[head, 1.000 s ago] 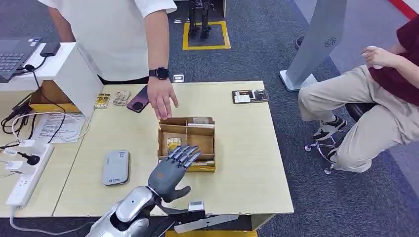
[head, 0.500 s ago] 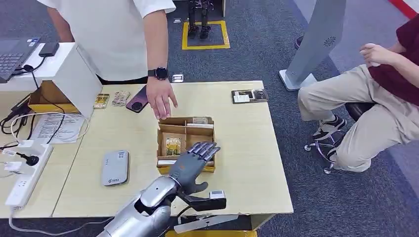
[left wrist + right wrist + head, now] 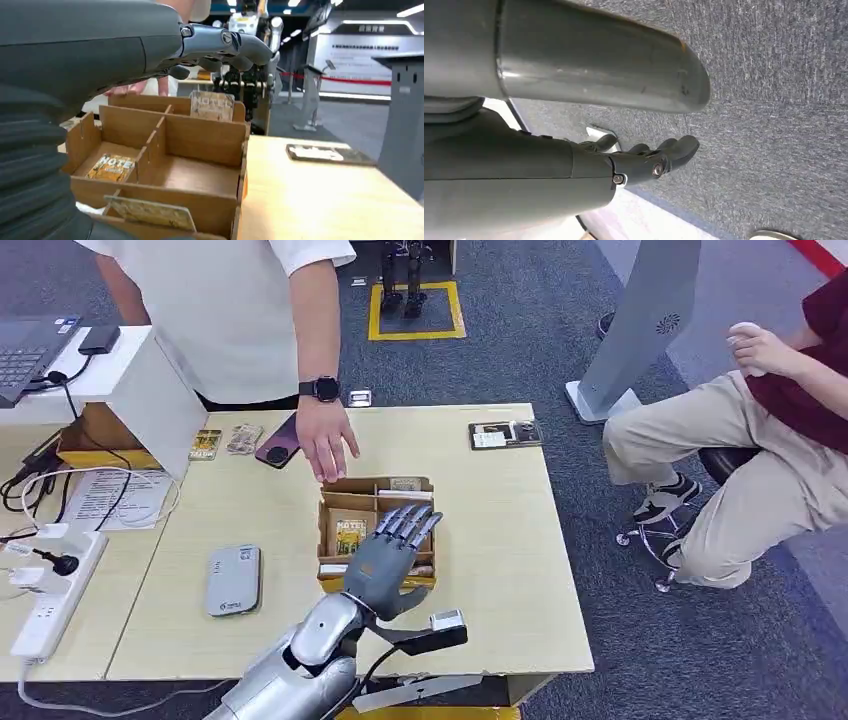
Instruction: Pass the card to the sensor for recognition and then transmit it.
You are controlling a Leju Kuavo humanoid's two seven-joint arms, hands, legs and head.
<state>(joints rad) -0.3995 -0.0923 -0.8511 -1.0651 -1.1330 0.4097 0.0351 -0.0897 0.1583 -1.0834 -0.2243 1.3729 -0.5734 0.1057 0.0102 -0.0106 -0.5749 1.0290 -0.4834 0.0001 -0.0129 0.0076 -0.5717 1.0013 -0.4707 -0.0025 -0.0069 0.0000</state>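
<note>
While the left hand [image 3: 385, 562] hovers over the near right part of the cardboard box [image 3: 377, 530], its fingers [image 3: 408, 524] are stretched out and spread, holding nothing. From the left wrist view the same hand [image 3: 215, 47] sits above the box [image 3: 200, 145] without touching it. A card [image 3: 351, 536] marked with yellow lettering lies flat in the box's left compartment; the wrist view shows it [image 3: 111, 167] on the floor of that compartment, and a second card [image 3: 212, 105] stands upright against the far wall. Another card [image 3: 150, 212] leans at the near wall, though its print is too blurred to read.

On the table [image 3: 500, 540], the grey sensor pad [image 3: 234, 580] lies well left of the box, near the front edge. A person's hand [image 3: 325, 440], with a black watch [image 3: 321, 389] on the wrist, hangs just beyond the far edge of the box. A dark phone [image 3: 278, 444] rests beside that hand. Far right on the table lies a flat black tray [image 3: 506, 434]. A second person sits to the right, off the table.

The right hand [image 3: 644, 160] hangs over grey carpet [image 3: 774, 100], fingers stretched out with nothing in them.
</note>
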